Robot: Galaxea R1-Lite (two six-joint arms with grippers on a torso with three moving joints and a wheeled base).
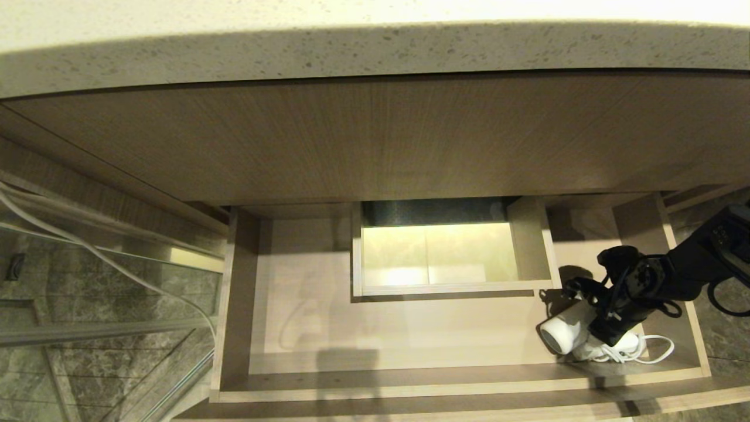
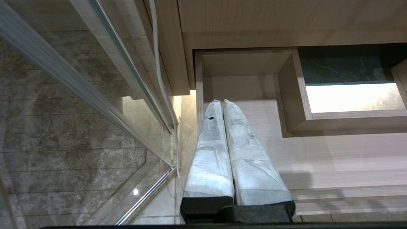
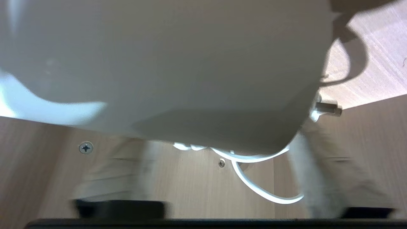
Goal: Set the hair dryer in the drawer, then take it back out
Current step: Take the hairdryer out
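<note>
The drawer (image 1: 410, 328) stands pulled fully out beneath a taller wood panel (image 1: 375, 140) and a speckled stone counter (image 1: 351, 53). Its pale floor is bare apart from the boxed cutout (image 1: 445, 252) at mid-back and the load at the near right corner.

The hair dryer (image 1: 565, 331) lies on the drawer floor at that near right corner, nozzle facing left, with its white cord (image 1: 650, 350) looped just beside it toward the right wall.

The right gripper (image 1: 606, 328) is down over the dryer body. In the right wrist view the white housing (image 3: 159, 63) fills the space between the fingers (image 3: 330, 178), which flank it on both sides; whether they press firmly cannot be told.

The left gripper (image 2: 222, 105) is parked over the left end of the drawer, its wrapped fingers pressed together, holding nothing.

Judgement: the placing half appears complete, and the take-out grasp is in hand. The next move calls for a secure clamp, then a straight lift clear of the right wall and front rail, with the cord trailing free.

Room: a glass partition (image 1: 105, 305) and marble-patterned tile (image 1: 35, 281) lie to the left; a cable (image 1: 88, 252) hangs there.
</note>
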